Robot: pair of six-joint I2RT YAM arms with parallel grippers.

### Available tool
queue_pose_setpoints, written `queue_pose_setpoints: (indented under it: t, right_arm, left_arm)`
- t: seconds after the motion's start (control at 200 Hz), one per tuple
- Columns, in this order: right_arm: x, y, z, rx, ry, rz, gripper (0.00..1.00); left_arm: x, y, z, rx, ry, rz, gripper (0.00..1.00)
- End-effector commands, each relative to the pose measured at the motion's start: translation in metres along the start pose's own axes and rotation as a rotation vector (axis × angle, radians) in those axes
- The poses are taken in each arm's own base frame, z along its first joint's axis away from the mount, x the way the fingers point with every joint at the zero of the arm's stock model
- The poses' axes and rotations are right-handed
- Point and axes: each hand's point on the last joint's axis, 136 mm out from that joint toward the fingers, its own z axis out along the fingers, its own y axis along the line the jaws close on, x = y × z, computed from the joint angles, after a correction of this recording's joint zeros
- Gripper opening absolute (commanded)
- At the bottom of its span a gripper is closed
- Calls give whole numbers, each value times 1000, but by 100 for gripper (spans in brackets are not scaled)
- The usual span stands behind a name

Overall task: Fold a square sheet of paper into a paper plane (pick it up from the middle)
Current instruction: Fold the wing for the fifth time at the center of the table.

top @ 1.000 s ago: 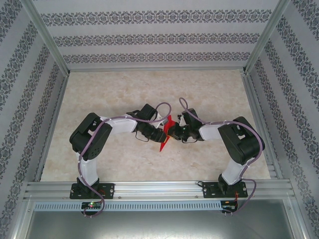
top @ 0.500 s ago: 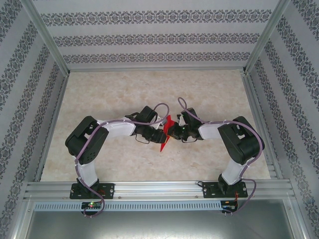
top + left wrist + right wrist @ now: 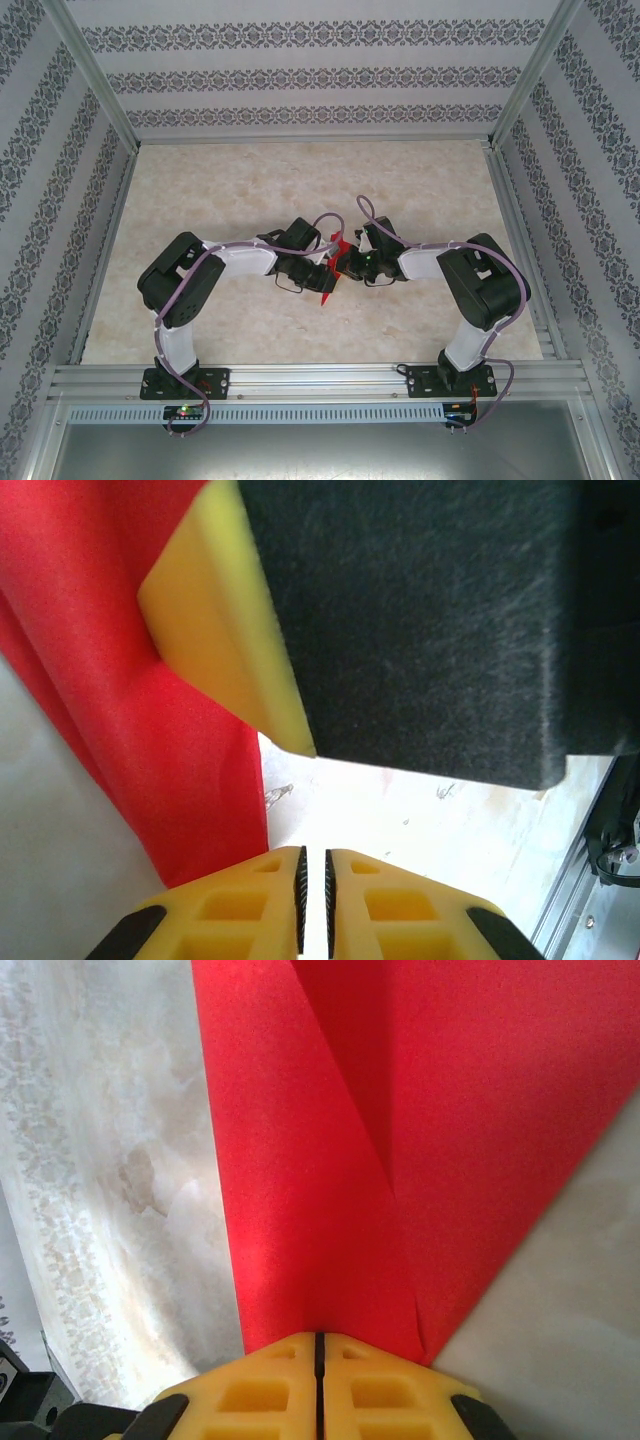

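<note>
1. Where the two arms meet in the top external view, the creased red paper sheet (image 3: 327,276) stands between them over the middle of the marbled tabletop (image 3: 250,190). The left gripper (image 3: 316,268) is at its 9 o'clock side and the right gripper (image 3: 346,262) at its 3 o'clock side. The sheet's long axis runs roughly 12 to 6, with a sharp tip pointing near 7 o'clock.
2. From the left wrist, the left gripper (image 3: 312,865) has its pads drawn nearly together, with a thin slit between them and no paper in it. The sheet (image 3: 150,740) hangs at 9 o'clock, just beside the left finger.
3. From the right wrist, the right gripper (image 3: 318,1345) is clamped on the sheet (image 3: 400,1140), which fans out toward 12 o'clock with a crease running back to the pads.
4. The paper looks light, thin and limp, and easy to crumple or tear. The layered crease is probably the stiffest place to pinch it flat.
</note>
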Motion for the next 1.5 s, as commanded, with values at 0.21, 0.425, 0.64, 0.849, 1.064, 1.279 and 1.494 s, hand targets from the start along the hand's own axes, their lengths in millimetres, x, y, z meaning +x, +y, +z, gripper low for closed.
queue_pose_setpoints:
  t: [0.21,0.425,0.64,0.849,1.064,1.279,1.494]
  right_arm:
    - [18,-43,7,147,36,30,8]
    - [19,-45,8,154,39,29,8]
    - [18,-43,7,143,36,25,8]
    - [17,-41,7,138,36,22,7]
    - [18,-43,6,139,37,23,7]
    - [19,-44,6,139,37,28,7]
    - [20,-47,8,142,40,30,7]
  left_arm:
    - [0,-8,11,20,9,10,18]
    - [-14,-15,-18,-48,-89,0,24]
    - [-9,6,-40,-202,-161,-53,26]
    - [-1,13,-23,-183,-116,-89,19]
    - [1,5,-10,-140,-87,-61,15]
    - [3,4,-4,-127,-69,-48,13]
    - [5,-1,2,-115,-53,-31,13]
